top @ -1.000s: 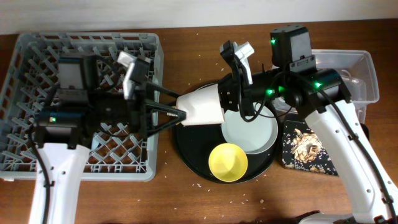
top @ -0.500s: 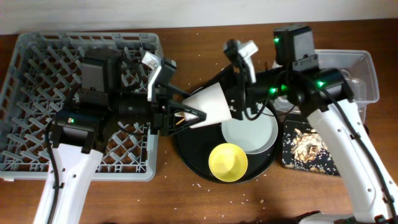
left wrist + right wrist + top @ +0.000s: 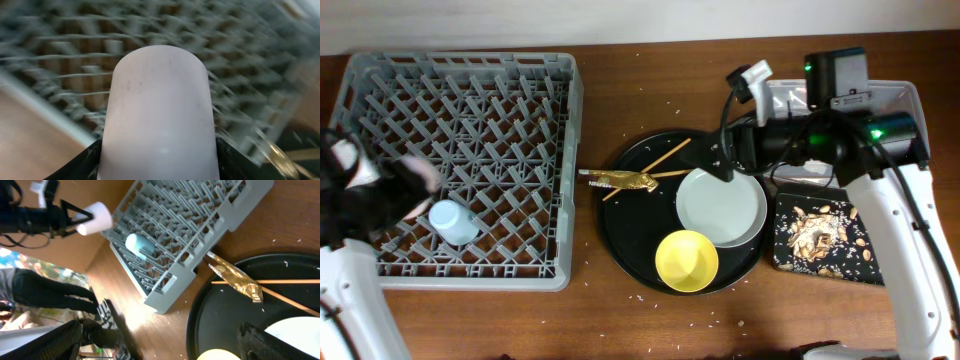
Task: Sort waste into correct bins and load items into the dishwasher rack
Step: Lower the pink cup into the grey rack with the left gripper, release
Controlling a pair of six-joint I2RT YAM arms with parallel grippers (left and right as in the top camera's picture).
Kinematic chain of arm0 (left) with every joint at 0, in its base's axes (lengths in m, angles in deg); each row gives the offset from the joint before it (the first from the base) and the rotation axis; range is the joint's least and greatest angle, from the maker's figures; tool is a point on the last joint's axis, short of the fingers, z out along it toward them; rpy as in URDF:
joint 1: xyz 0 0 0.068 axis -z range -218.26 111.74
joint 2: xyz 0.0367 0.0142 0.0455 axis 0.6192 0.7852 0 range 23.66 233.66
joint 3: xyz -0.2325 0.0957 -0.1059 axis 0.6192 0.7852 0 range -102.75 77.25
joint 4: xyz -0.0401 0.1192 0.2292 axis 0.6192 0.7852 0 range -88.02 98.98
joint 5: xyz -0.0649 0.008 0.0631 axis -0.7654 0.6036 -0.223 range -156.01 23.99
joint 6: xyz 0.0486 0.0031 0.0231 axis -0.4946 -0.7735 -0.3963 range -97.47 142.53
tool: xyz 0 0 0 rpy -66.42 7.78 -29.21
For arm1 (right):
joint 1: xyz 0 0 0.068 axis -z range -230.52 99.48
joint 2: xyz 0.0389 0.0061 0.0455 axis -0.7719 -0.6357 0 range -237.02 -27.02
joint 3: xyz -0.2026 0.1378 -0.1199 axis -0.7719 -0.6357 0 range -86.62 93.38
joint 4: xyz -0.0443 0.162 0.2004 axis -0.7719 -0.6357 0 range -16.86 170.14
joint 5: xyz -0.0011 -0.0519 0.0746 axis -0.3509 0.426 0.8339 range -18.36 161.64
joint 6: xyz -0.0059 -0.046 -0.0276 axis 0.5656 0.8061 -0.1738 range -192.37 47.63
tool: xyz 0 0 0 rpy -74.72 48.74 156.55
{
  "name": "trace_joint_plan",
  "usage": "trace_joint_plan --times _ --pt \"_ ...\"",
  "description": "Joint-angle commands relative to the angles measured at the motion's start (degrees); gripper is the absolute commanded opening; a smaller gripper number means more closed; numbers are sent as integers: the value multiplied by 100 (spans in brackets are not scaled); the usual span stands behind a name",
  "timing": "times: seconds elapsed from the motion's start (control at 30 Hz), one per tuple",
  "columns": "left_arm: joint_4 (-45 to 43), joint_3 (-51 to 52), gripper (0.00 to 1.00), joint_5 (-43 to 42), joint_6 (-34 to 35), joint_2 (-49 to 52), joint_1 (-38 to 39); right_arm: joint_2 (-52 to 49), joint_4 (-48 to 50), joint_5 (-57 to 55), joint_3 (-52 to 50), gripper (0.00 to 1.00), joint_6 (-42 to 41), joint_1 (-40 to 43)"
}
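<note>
The pink cup, judged light, rigid and slick, is being pinched across its wall by the left gripper over the dishwasher rack's left edge. The right gripper's jaws are being held spread wide, empty.

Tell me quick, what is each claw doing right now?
Left claw: closed on the small pink cup.
Right claw: open, holding nothing.

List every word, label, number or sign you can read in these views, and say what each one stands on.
No text can be read in any view.
The gold snack wrapper is too small to show any print.
The dishwasher rack shows no lettering.
The pink cup is plain, and that view is motion-blurred.
</note>
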Motion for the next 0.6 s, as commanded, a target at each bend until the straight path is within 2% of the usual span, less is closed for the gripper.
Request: trace_joint_plan --times 0.0,0.13,0.3,0.47,0.5,0.53,0.57 --pt "2 -28 39 848 374 212 -501 81 -13 -461 15 99 15 -256" --pt "-120 -31 39 1117 516 916 -813 81 -122 -516 7 99 15 -356" --pt "-505 -31 39 507 522 1740 -925 81 -273 -516 7 99 37 -356" --pt "-619 -31 41 332 522 2181 -925 81 -319 -518 7 98 61 -356" --pt "-616 -31 66 289 525 2203 -925 81 -319 -518 7 98 61 -356" --pt "-621 -31 99 201 525 2205 -925 81 -321 -518 7 98 61 -356" --pt "-632 -46 99 160 522 2203 -925 81 -326 -518 7 98 61 -356"
